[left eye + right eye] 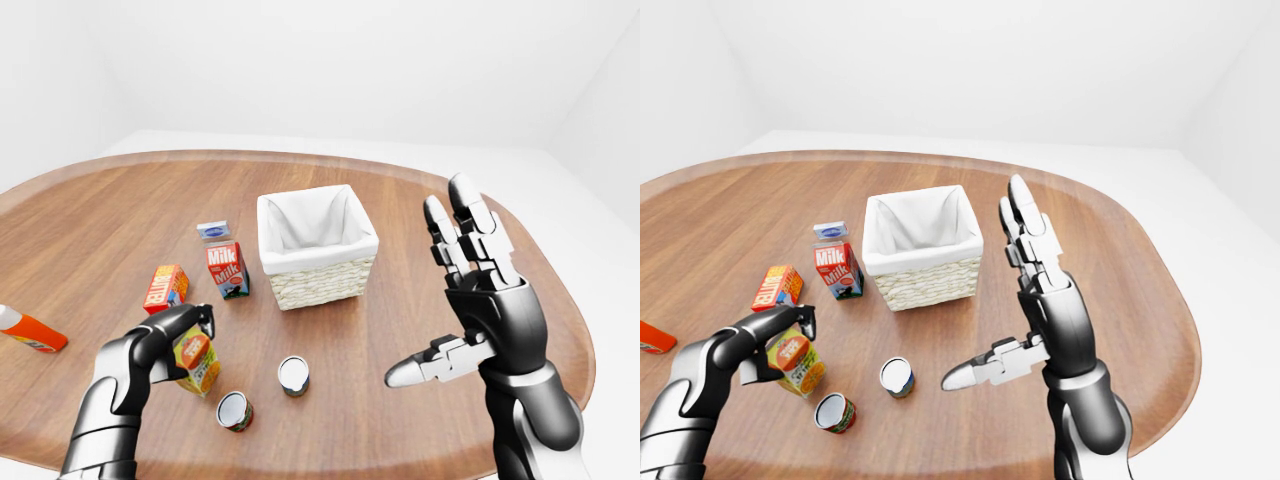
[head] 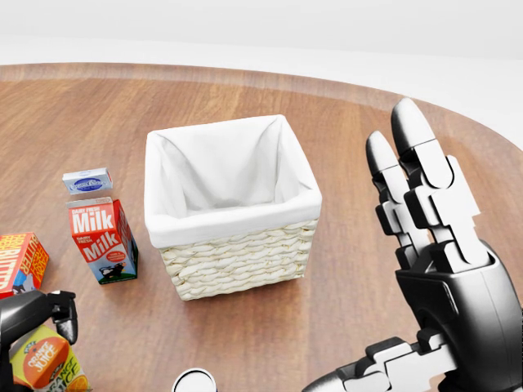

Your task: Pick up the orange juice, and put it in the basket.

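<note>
White walls close round a broad, rounded wooden table point(image 1: 120, 215), and near its middle in the left-eye view stands a wicker basket point(image 1: 320, 277) lined with white cloth, open at the top with nothing showing inside. At the lower left of that view the left hand point(image 1: 165, 338) wraps its dark fingers round the orange juice carton point(image 1: 196, 362), which stands tilted, its base at or just above the wood; whether it touches cannot be told. The carton is well apart from the basket, down and to the left of it. Just left of the basket a red milk carton point(image 1: 228, 270) stands upright, with a small blue-and-white box point(image 1: 213, 230) above it in the frame and a red-and-orange box point(image 1: 166, 287) further left. Two cans lie near the bottom centre, one with a white end point(image 1: 293, 375) and one red-sided point(image 1: 235, 410), the latter just beside the juice. An orange bottle with a white cap point(image 1: 28, 330) lies at the far left edge. On the right, the right hand point(image 1: 475, 290) is raised above the table, fingers spread and pointing upward, thumb jutting left, holding nothing.
</note>
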You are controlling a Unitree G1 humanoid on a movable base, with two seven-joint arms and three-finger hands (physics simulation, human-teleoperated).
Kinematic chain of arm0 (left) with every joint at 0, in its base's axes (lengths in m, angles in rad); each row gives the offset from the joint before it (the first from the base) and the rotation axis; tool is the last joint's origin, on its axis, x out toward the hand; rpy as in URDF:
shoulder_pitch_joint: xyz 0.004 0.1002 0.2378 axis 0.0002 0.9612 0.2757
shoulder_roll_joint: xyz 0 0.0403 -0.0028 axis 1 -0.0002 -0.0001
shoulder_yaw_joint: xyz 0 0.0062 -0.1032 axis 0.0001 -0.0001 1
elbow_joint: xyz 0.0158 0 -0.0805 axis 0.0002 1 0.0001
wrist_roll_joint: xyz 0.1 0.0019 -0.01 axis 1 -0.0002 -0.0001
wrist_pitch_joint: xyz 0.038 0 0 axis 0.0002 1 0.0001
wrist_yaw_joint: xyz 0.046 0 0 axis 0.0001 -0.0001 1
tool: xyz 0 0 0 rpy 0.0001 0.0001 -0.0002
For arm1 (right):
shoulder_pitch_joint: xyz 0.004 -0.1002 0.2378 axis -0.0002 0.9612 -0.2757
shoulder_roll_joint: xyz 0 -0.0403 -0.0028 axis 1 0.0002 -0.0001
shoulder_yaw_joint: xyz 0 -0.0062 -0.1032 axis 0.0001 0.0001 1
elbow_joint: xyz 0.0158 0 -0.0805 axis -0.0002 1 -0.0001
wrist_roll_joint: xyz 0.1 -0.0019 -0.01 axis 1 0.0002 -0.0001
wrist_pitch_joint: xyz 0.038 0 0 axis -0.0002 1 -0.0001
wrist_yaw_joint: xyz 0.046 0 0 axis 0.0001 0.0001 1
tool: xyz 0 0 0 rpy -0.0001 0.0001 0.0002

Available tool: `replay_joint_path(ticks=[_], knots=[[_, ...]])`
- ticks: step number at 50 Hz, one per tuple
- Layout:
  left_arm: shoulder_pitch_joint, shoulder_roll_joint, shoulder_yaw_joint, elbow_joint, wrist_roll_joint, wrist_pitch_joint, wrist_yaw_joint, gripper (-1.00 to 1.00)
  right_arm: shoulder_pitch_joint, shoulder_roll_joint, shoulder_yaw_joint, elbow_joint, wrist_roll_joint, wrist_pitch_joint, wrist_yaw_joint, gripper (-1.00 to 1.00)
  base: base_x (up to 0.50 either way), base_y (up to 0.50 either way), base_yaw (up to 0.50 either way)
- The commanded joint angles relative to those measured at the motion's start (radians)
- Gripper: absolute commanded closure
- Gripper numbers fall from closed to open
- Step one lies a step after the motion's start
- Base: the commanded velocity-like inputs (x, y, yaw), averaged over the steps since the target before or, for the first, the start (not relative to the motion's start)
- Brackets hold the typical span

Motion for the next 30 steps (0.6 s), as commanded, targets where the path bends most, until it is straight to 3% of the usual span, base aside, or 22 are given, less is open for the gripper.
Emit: replay_joint_path(ticks=[1,8,14,27,30], knots=[[-0.012,0.032,0.067,-0.108,-0.115,0.000,0.000,1.00,0.008,0.000,0.011,0.009,-0.004,-0.011,0.000,-1.00,0.00,0.00,0.00],[-0.023,0.039,0.084,-0.157,-0.153,0.000,0.000,1.00,0.015,0.000,0.023,0.025,-0.007,-0.029,0.001,-1.00,0.00,0.00,0.00],[-0.024,0.048,0.107,-0.223,-0.216,0.000,0.000,1.00,0.007,-0.001,0.015,0.019,-0.002,-0.017,0.000,-1.00,0.00,0.00,0.00],[0.024,0.082,0.204,-0.350,-0.335,0.000,0.000,1.00,0.011,-0.001,0.022,0.019,-0.007,-0.019,-0.003,-1.00,0.00,0.00,0.00],[0.045,0.074,0.225,-0.386,-0.370,0.000,0.000,1.00,0.013,-0.001,0.027,0.034,-0.013,-0.035,-0.003,-1.00,0.00,0.00,0.00]])
